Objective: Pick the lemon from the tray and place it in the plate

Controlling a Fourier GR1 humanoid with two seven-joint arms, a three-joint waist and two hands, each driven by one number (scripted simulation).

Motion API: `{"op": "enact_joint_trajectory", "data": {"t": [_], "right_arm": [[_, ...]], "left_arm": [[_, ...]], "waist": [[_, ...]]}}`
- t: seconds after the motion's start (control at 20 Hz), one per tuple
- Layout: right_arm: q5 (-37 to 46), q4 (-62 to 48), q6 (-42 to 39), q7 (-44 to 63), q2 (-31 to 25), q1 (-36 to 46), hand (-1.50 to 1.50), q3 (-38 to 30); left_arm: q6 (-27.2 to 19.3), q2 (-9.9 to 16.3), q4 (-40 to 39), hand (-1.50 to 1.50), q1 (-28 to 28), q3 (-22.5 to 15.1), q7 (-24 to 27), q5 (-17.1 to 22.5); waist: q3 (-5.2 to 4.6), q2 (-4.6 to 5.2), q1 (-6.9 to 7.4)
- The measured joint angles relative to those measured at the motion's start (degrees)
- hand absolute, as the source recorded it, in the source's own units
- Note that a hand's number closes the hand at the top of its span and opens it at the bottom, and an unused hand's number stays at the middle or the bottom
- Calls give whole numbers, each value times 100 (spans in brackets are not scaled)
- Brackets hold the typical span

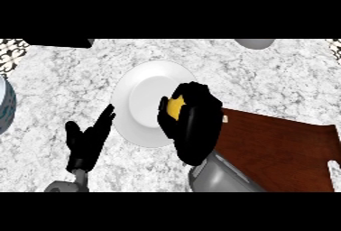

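Note:
A yellow lemon (176, 106) shows between the curled fingers and thumb of my right hand (193, 122), which is shut on it. The hand holds it over the right rim of the white plate (143, 101) at the counter's middle. Most of the lemon is hidden by the fingers. The brown wooden tray (279, 149) lies to the right, behind and under my right forearm. My left hand (88, 140) rests open at the lower left, fingers up, just left of the plate.
A grey-rimmed round object (5, 106) sits at the left edge. A dark item (63, 43) and a grey round object (254, 43) lie along the far edge. The marbled counter (279, 81) spreads around the plate.

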State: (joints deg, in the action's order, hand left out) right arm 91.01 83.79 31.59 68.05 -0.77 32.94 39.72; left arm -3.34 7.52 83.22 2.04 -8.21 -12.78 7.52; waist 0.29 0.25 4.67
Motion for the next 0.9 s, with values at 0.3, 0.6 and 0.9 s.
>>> {"op": "enact_joint_trajectory", "data": {"t": [0.3,0.6,0.9], "right_arm": [[198,-600,395,99,-1,228,150,-374],[13,-1203,877,76,1,382,150,-804],[-1377,-2133,991,18,21,436,-150,-1124]], "left_arm": [[-9,-16,34,0,-19,2,43,-20],[-48,-39,74,0,-11,-2,-37,-40],[-10,-39,83,0,47,-18,-42,-55]], "waist": [[4,34,-4],[6,54,-25],[6,102,75]]}}
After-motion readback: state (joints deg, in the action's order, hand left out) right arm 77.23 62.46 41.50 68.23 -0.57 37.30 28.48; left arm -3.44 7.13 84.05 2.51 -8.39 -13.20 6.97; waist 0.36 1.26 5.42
